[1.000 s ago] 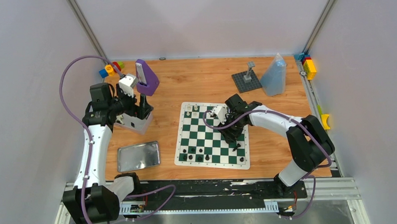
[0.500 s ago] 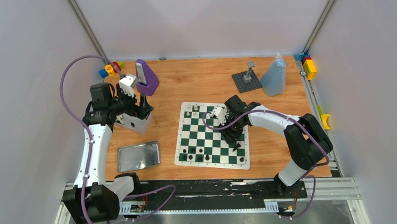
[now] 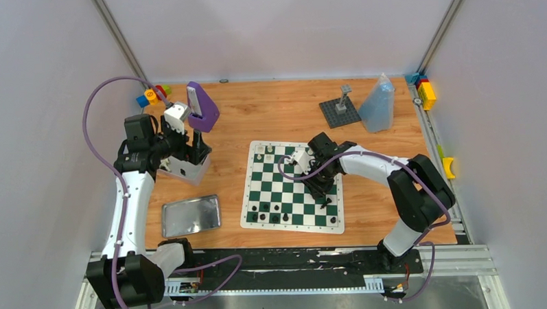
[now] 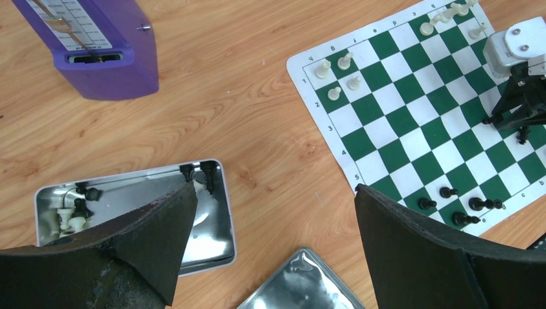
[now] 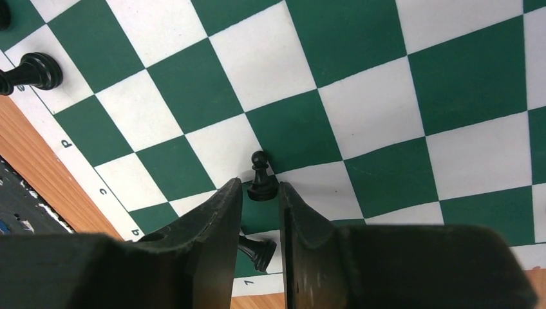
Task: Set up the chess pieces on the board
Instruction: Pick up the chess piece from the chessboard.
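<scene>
The green and white board point(image 3: 286, 188) lies at mid-table; it also shows in the left wrist view point(image 4: 412, 122) and the right wrist view point(image 5: 360, 109). A few white pieces point(image 3: 260, 152) stand at its far edge and several black pieces point(image 3: 273, 213) near its front edge. My right gripper point(image 3: 321, 194) hangs low over the board's right side. Its jaws point(image 5: 259, 188) stand narrowly apart on either side of an upright black pawn point(image 5: 261, 180), with small gaps. Another black piece point(image 5: 257, 251) lies toppled beneath them. My left gripper point(image 4: 275, 188) is wide open and empty above an open tin point(image 4: 212, 244) holding black and white pieces point(image 4: 71, 215).
The shiny tin lid point(image 3: 190, 214) lies left of the board. A purple metronome point(image 3: 202, 105) stands behind the tin. A grey baseplate with a post point(image 3: 339, 111) and a blue bag point(image 3: 379, 104) are at the back right. Coloured blocks point(image 3: 152, 95) sit in the back corners.
My right arm has shifted very slightly left over the board. The left arm has not moved.
</scene>
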Action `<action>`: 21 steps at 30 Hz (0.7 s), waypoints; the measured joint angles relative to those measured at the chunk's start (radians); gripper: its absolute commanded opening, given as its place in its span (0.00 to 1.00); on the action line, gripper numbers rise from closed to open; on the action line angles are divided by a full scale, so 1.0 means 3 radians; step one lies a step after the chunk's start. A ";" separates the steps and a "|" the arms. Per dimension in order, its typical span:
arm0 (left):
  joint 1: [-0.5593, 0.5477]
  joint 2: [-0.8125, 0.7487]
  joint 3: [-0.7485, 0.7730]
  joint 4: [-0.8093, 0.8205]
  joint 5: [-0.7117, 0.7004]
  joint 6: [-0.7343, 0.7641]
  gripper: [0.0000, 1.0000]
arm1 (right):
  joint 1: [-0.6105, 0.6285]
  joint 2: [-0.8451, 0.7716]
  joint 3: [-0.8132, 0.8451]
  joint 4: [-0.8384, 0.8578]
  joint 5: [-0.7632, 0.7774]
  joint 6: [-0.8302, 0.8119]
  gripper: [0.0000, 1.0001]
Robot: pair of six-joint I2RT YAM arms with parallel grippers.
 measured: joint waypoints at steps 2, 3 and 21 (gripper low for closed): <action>0.0000 0.0003 0.0000 0.0000 0.0001 0.0000 1.00 | 0.0006 0.0003 0.0000 0.0001 0.0001 -0.0001 0.27; 0.0000 0.0005 0.0000 0.0000 0.0001 0.0000 1.00 | 0.0008 0.0005 0.0000 0.0003 0.0001 0.0000 0.26; -0.0003 0.0136 0.0000 0.0005 0.0291 0.0024 0.97 | 0.0039 0.0008 0.0053 -0.0014 -0.0061 -0.0022 0.04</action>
